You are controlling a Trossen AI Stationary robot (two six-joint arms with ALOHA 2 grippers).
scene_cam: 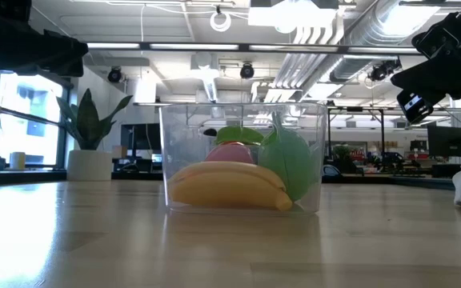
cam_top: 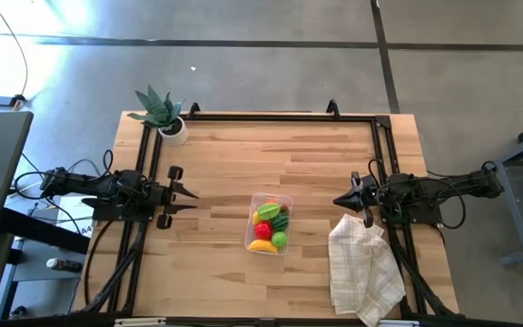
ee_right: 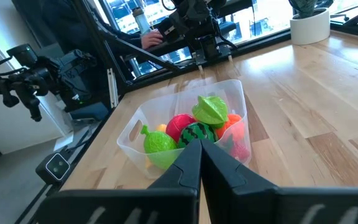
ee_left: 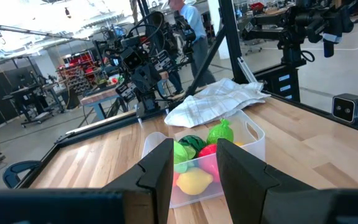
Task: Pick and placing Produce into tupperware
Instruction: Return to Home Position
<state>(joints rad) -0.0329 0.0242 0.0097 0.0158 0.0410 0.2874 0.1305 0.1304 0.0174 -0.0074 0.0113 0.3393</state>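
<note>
The desk (cam_top: 243, 154) carried a cloth (cam_top: 363, 268) near its right edge and the tub (cam_top: 290, 202) at centre, with bare wood all round the tub. All produce (cam_top: 269, 225) lay inside the tub. The left gripper (cam_top: 194, 200) hung left of the tub, well apart, fingers (ee_left: 157, 171) released. The right gripper (cam_top: 337, 202) hung right of it, beside the cloth, fingers (ee_right: 188, 165) clenched on nothing. The low view showed the banana (scene_cam: 229, 186) lying along the tub's wall.

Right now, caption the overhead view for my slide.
Produce packed in the tupperware, left gripper and right gripper parked either side.
</note>
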